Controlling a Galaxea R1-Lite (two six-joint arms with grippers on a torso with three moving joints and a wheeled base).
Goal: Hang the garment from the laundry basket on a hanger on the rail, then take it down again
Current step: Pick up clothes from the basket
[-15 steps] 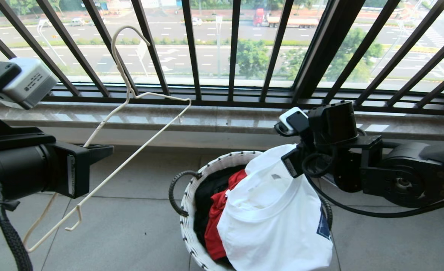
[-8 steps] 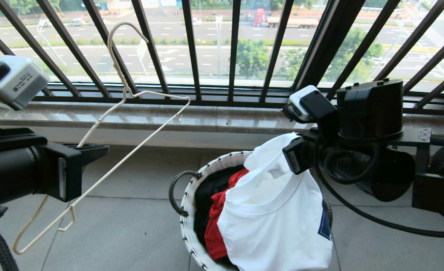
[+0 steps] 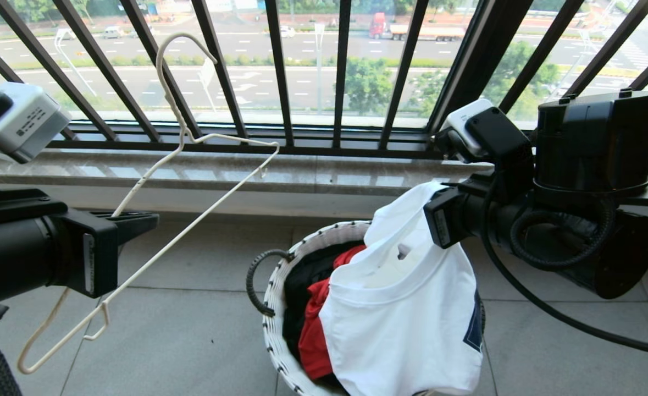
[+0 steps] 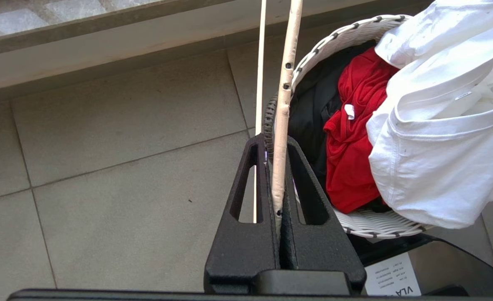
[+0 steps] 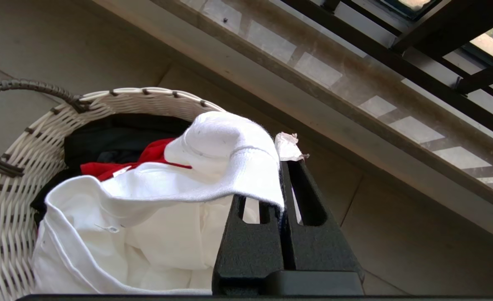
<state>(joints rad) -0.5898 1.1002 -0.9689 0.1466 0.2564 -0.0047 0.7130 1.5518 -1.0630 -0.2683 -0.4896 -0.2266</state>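
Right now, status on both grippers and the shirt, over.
Left gripper shut on wire hanger, held out left. Right gripper shut on white T-shirt, lower part draped over laundry basket. Red garment beneath, not snagged.

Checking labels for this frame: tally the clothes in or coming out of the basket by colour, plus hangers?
White T-shirt: 1, pinched by the right hand
Red garment: 1
Black garment: 1
Hanger: 1, clamped in the left hand
Total: 4
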